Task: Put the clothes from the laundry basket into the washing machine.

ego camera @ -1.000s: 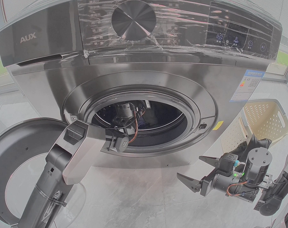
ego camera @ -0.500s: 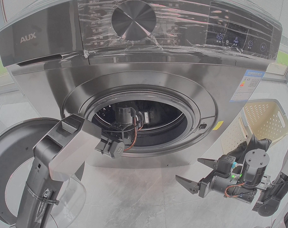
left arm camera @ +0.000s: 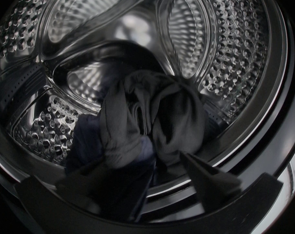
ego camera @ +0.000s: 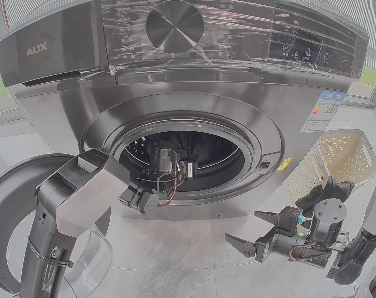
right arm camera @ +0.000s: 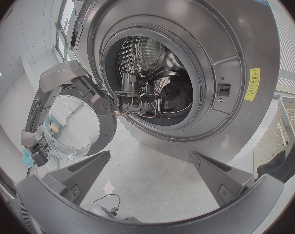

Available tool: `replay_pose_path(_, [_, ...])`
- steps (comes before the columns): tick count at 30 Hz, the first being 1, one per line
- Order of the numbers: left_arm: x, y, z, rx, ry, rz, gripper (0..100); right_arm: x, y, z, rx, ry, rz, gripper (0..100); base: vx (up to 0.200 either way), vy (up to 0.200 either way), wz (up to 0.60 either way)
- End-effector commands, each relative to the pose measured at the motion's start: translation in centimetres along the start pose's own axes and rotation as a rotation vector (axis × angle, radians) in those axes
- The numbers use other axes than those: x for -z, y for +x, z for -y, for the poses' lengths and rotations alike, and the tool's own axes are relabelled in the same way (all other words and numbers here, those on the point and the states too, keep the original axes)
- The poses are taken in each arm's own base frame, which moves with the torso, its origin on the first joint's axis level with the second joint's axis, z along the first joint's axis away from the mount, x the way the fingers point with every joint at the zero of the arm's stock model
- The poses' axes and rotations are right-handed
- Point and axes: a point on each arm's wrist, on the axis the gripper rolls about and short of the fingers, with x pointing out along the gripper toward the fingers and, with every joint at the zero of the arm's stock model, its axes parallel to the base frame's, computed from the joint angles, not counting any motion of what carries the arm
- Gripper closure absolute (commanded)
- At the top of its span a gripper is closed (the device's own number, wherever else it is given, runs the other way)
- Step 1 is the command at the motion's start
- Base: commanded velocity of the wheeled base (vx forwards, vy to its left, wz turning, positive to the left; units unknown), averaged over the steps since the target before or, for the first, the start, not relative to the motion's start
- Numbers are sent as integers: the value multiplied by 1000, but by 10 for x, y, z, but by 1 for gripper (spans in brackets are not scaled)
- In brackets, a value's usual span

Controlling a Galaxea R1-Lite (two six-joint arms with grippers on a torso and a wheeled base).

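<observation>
- Jaws of right gripper (ego camera: 242, 226) (right arm camera: 147, 155): spread wide, holding nothing; the gripper hangs low over the floor (ego camera: 175, 253), in front of the machine and toward its right.
- Floor: pale grey tile, running up to the foot of the machine.
- Door (ego camera: 14, 195) (right arm camera: 72, 127): round, with a clear bowl-shaped window, swung fully open on the machine's left side.
- Laundry basket (ego camera: 353, 154) (right arm camera: 293, 121): cream, perforated plastic, standing just beside the machine's right flank.
- Dark garment (ego camera: 328, 191) (right arm camera: 277, 163): black cloth draped over the near rim of the laundry basket.
- Washing machine (ego camera: 196, 96): grey front-loader, with its control panel under plastic film.
- Left gripper (ego camera: 192, 168) (left arm camera: 141, 160) (right arm camera: 165, 103): at the lower lip of the round opening and pointing into the drum (left arm camera: 238, 49); jaws stand apart, not closed on any cloth.
- Grey bundle (left arm camera: 154, 121): crumpled clothing lying on the bottom of the drum, just beyond the left gripper.
- Dark blue piece (left arm camera: 85, 140): lies against the grey bundle, with a fold trailing toward the drum's lip.
</observation>
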Motion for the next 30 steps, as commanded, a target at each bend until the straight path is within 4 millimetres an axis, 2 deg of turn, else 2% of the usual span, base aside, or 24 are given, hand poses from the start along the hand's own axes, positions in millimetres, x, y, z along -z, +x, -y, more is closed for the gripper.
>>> replay_pose_path(1, [20,7,-1,-4,17,-36,100,0,0,0,-2,0,-1,0,0,0,0])
replay_pose_path(7, [10,23,5,-4,-13,45,100,0,1,0,0,0,0,0,0,0,0])
replay_pose_path(17, [-23,44,4,-12,-113,300,100,-1,1,0,-1,0,3,0,0,0,0])
replay_pose_path(23, [-30,50,3,-13,-129,366,100,0,1,0,-1,0,2,0,0,0,0])
replay_pose_path(27, [-27,50,3,-14,-127,357,100,0,1,0,-1,0,2,0,0,0,0])
replay_pose_path(28, [-27,50,3,-13,-126,356,0,-1,1,0,-1,0,3,0,0,0,0])
replay_pose_path(30, [-27,49,5,-10,-126,354,0,0,1,0,-2,0,2,0,0,0,0])
